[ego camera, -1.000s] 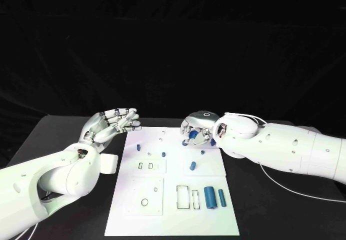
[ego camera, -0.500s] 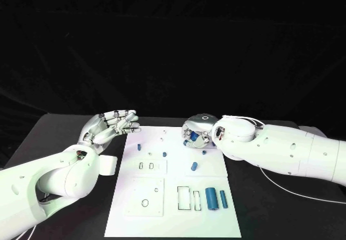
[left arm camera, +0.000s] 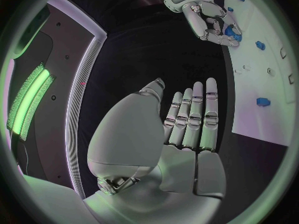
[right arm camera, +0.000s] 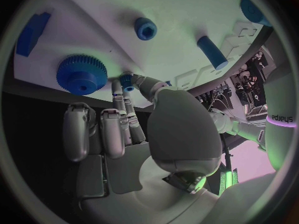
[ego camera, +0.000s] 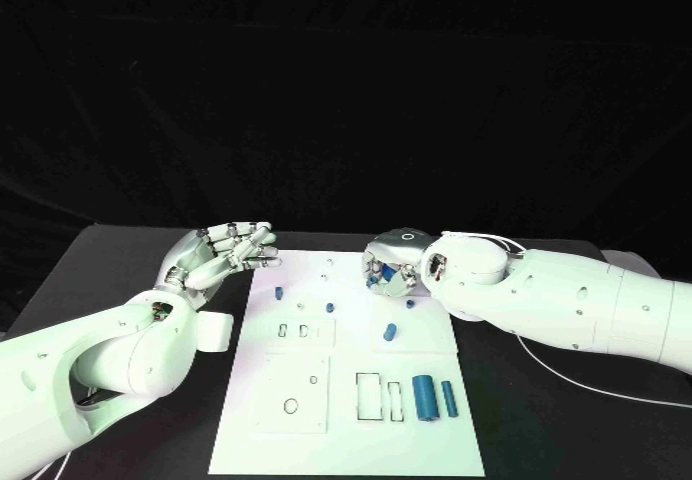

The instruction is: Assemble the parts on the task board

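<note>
The white task board (ego camera: 346, 440) lies in the middle of the black table. My right hand (ego camera: 389, 270) hovers over its far right corner and pinches a small blue part (right arm camera: 127, 79) between thumb and fingertips. Beside the hand a blue gear (right arm camera: 82, 74) sits on the board (right arm camera: 187, 15). My left hand (ego camera: 224, 255) is raised just off the board's far left corner, fingers apart, holding nothing. From the left wrist the left hand (left arm camera: 187, 129) shows an empty palm, with the right hand (left arm camera: 209, 17) and the gear (left arm camera: 233, 32) beyond.
Loose blue parts lie on the board: a small peg (ego camera: 278, 295), a stub (ego camera: 329, 308), a slanted pin (ego camera: 387, 331), a thick cylinder (ego camera: 424, 397) and a thin one (ego camera: 449, 398). Empty slots mark the board's near left. A white cable (ego camera: 577, 375) trails right.
My right hand has turned a little and sunk a little toward the board with the blue part. The left hand has sunk slightly, still holding nothing.
</note>
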